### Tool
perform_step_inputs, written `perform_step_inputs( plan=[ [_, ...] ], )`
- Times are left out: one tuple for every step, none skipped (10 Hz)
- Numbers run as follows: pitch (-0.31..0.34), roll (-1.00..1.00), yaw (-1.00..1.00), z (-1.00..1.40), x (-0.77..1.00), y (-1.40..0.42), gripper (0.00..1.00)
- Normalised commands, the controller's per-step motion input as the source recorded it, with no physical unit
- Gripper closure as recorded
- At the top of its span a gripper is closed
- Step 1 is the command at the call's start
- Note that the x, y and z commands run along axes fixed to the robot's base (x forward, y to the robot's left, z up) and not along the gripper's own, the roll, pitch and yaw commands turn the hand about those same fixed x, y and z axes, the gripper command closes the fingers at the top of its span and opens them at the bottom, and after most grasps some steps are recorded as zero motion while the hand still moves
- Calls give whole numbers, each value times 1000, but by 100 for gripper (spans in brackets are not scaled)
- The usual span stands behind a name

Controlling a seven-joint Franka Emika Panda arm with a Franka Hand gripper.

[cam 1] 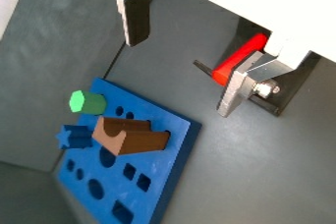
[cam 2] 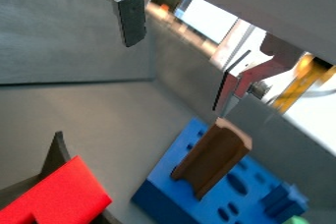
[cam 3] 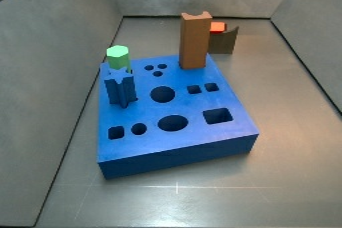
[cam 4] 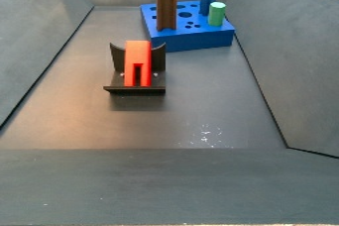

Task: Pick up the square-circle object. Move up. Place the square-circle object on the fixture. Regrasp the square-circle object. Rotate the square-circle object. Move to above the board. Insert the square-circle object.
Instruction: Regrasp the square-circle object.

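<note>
A: Side view first: the small bright red elongated block, the square-circle object (cam 4: 137,61), rests in the dark grey-brown L-shaped bracket, the fixture (cam 4: 135,81), leaning against its upright wall. It is well apart from the thick blue board with round, square and oval holes (cam 4: 185,27).

B: And the tool (cam 1: 184,61)?

A: In both wrist views its flat silver fingers (cam 1: 134,17) stand spread wide, nothing between them. It hangs above the floor, near the fixture, not touching the block.

B: How will the block handle, imo?

A: Looks rigid, smooth, prob. light plastic; not fragile. Smooth faces may slip a bit, so pads should close on two flat parallel sides, approx. mid-length, not on an edge.

B: Anything in the way?

A: The fixture walls are close beside it, so the free upper part is the safer place to grip. The tall brown rectangular block (cam 3: 195,40) and green-topped hexagonal peg (cam 3: 116,59) stand in the board, far enough away.
</note>
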Motion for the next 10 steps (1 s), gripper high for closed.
perform_step_inputs(
  plan=[
    [21, 1000, 27, 39, -36, -105, 0],
    [24, 1000, 27, 37, -5, -35, 0],
    [24, 1000, 27, 23, -2, -37, 0],
    [19, 1000, 28, 14, -18, -39, 0],
    [16, 1000, 28, 12, -26, -31, 0],
    [9, 1000, 29, 4, -25, -27, 0],
    [7, 1000, 29, 3, -25, -23, 0],
    [0, 1000, 30, -5, -19, -22, 0],
    [-5, 1000, 31, -5, -17, -20, 0],
    [-7, 1000, 33, -4, -18, -19, 0]
  ],
)
